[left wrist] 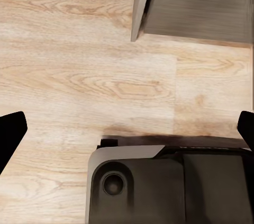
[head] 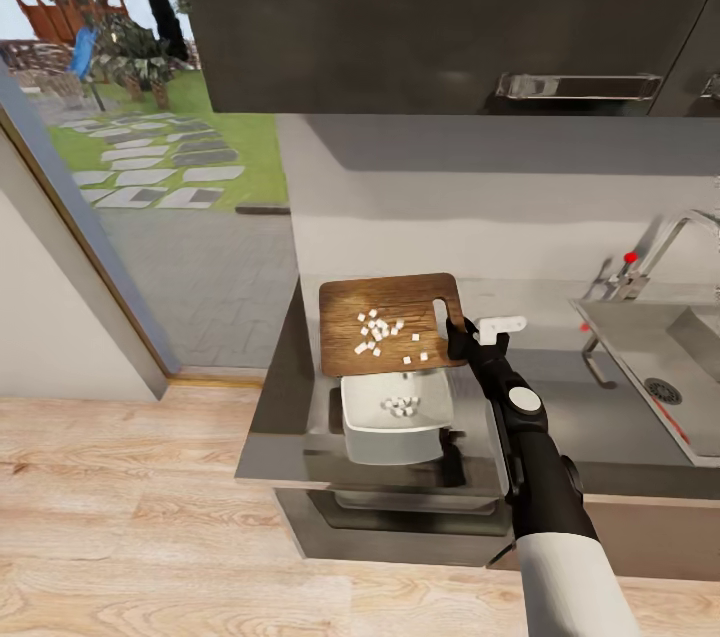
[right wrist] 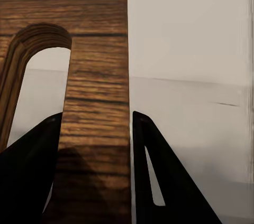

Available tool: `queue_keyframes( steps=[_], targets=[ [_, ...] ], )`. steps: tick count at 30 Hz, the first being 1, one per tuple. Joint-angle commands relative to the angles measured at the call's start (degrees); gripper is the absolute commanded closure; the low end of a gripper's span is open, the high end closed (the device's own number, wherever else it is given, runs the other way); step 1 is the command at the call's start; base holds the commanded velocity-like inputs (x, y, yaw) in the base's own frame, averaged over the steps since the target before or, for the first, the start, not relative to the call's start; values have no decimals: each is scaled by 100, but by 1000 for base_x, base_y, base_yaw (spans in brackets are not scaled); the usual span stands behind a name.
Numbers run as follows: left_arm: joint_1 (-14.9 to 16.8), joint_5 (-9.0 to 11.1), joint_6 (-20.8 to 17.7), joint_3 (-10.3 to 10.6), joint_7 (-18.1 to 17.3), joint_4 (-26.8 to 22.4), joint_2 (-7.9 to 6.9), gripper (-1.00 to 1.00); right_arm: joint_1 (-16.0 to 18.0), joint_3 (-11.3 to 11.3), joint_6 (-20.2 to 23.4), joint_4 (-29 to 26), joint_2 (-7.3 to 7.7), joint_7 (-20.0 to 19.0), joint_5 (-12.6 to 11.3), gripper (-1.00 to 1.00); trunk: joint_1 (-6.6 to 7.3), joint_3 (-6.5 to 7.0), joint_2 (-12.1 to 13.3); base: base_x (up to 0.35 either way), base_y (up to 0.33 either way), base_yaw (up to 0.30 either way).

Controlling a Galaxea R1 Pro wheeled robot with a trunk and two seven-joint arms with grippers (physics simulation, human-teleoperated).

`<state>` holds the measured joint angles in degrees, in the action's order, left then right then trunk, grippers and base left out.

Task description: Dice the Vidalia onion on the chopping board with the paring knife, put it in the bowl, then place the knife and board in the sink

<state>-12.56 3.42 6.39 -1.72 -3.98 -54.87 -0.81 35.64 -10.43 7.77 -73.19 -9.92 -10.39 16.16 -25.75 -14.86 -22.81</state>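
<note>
— What surrounds the right gripper (head: 462,335)?
— It pinches the dark wooden chopping board (head: 390,322) beside its slot, tilted over the white square bowl (head: 396,417); diced onion (head: 378,329) clings above, some inside. Steel sink (head: 655,372) lies rightward.
— Left gripper (left wrist: 127,129)?
— Spread wide over plank floor (left wrist: 79,76).

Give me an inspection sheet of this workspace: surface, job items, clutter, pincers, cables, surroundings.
Surface: grey countertop over dark cabinets.
Job's things: chopping board lifted and tilted above the bowl; diced onion mostly on the board, some pieces in the bowl. Sink at the right with chrome tap. Knife: nothing seen.
Clutter: nothing seen.
Pincers: right pincer clamps the board's handle-slot edge; left pincer open, hanging over the wooden floor.
Cables: nothing seen.
Surroundings: window onto a garden at the left, upper cabinets overhead.
</note>
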Motion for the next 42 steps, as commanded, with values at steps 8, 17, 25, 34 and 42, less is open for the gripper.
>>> queue_keyframes(
  steps=[8,17,25,34,42],
  targets=[
    [-1,36,2,-12,-41,-6,2,-100,4,-20,22,-11,-7,-51,54,100,-3,-10,-11,0,-45,0],
    [-1,36,2,-12,-41,-6,0,-100,4,-20,22,-11,-7,-50,54,100,-3,-10,-11,0,-34,0],
    [-1,37,2,-12,-41,-6,0,-100,4,-20,22,-11,-7,-47,54,100,-3,-10,-11,0,-1,0],
    [-1,36,2,-12,-41,-13,0,-100,4,-20,22,-11,-7,-50,54,100,-3,-10,-11,0,0,0],
    [-1,36,2,-12,-41,-15,-3,-100,4,-20,-4,-3,-7,-54,54,100,-3,-10,-11,0,0,0]
  ],
)
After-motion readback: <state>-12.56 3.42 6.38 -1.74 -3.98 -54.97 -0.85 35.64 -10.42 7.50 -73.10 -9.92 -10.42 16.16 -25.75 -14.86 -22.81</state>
